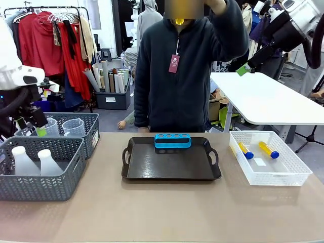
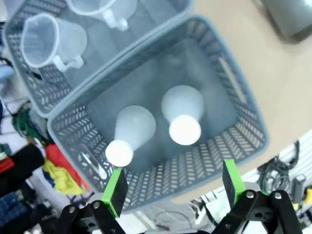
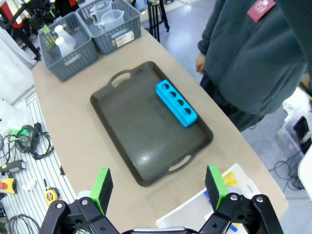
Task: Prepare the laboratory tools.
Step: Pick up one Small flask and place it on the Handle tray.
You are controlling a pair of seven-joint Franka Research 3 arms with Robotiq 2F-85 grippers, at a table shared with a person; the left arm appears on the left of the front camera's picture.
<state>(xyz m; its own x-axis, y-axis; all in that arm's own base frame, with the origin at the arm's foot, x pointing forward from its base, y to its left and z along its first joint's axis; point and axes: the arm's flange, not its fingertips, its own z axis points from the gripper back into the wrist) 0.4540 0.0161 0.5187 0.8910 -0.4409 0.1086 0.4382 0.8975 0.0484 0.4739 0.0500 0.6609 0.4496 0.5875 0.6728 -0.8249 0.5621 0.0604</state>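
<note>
Tan bench in the foreground, grey floor beyond it, clothes rail at far left hung with red and beige garments, dark bin holding rolled tubes, white table at right, black tripod leg beside it, loose cables lying below the bench edge.

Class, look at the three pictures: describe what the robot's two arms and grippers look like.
Both arms are white with rounded casings: the left arm and the right arm. The left gripper and right gripper are black, jointed, two-fingered, each finger tipped with a flat green pad.
</note>
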